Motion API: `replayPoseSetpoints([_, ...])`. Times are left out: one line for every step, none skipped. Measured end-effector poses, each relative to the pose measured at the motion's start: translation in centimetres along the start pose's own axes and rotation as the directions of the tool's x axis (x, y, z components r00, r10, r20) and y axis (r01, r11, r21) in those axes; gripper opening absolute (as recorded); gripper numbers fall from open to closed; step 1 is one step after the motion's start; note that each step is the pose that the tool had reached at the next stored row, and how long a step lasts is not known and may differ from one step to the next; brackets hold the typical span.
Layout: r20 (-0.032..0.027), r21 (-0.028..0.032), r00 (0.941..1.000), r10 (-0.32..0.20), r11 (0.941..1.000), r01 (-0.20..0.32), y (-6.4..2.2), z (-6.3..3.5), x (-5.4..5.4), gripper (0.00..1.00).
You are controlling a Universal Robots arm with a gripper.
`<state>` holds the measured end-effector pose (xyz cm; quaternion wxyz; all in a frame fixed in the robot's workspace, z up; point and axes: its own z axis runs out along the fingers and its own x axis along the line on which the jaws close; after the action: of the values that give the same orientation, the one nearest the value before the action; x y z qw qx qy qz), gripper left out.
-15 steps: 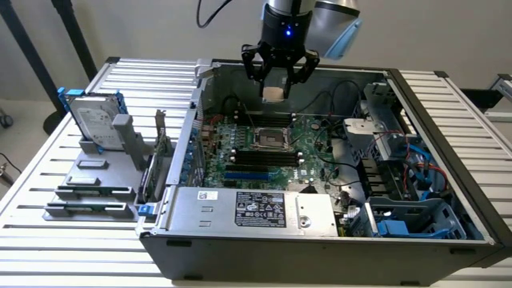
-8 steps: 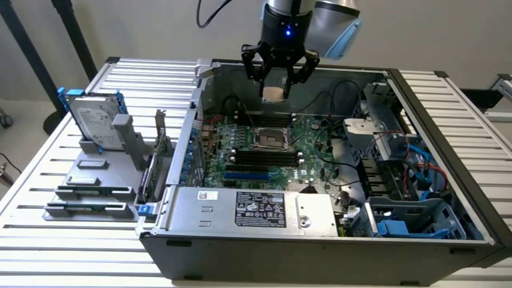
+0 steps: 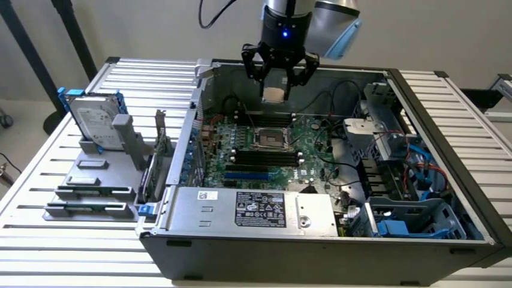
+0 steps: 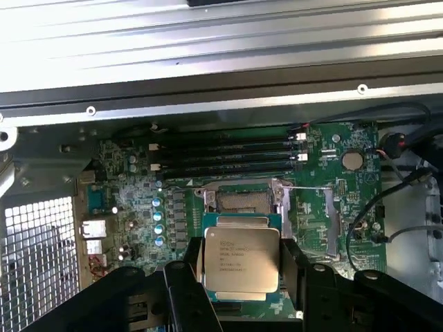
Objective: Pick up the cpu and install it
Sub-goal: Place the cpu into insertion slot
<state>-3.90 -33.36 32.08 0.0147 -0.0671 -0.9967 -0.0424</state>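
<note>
Gripper: jaws closed on the cpu, with the black fingers pinching two opposite edges. The chip is level, lid towards the wrist camera.
Cpu position: in the air above the open case, over the back part of the motherboard, well apart from the board.
Cpu surface: flat and square, with a brushed silver-grey metal lid, printed lettering and a thin pale border.
Socket: rectangular metal frame mid-board that appears empty. In the wrist view it lies just past the held chip.
Progress: pick-up judged done, since the chip is off every surface and gripped. The install is not yet done — nothing is seated in the socket.
Board detail: green and densely populated, with a row of small blue cylindrical capacitors and long dark empty memory slots beside the socket.
Case build: matte grey sheet metal lying on its side, with loose black cables and a labelled power supply at the near edge.
Outside the case: hard drive in a blue frame, upright in a grey rack at the exterior view's left, on a ribbed white table.
</note>
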Motion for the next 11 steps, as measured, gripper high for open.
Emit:
replayPoseSetpoints([0.0015,-0.0007,0.9998,0.018,0.9998,-0.018,0.0,0.04,0.0,0.55])
replayPoseSetpoints([0.0031,-0.0013,0.9993,0.037,0.9993,-0.037,-0.01,0.08,0.0,0.55])
replayPoseSetpoints([0.0045,-0.0021,0.9985,0.055,0.9985,-0.055,-0.01,0.12,0.0,0.55])
replayPoseSetpoints([0.006,-0.0028,0.9973,0.073,0.9974,-0.073,-0.01,0.16,-0.01,0.55])
replayPoseSetpoints([0.0074,-0.0036,0.9959,0.09,0.9959,-0.09,-0.02,0.2,-0.01,0.55])
replayPoseSetpoints([0.0088,-0.0044,0.9941,0.108,0.9941,-0.108,-0.02,0.24,-0.01,0.55])
replayPoseSetpoints([0.0102,-0.0051,0.992,0.126,0.992,-0.126,-0.02,0.28,-0.01,0.55])
replayPoseSetpoints([0.0117,-0.006,0.9893,0.145,0.9894,-0.145,-0.03,0.33,-0.01,0.55])
replayPoseSetpoints([0.0131,-0.0069,0.9865,0.163,0.9866,-0.163,-0.03,0.37,-0.01,0.55])
replayPoseSetpoints([0.0144,-0.0077,0.9834,0.181,0.9835,-0.181,-0.03,0.41,-0.02,0.55])
replayPoseSetpoints([0.0157,-0.0086,0.98,0.199,0.9801,-0.198,-0.04,0.45,-0.02,0.55])
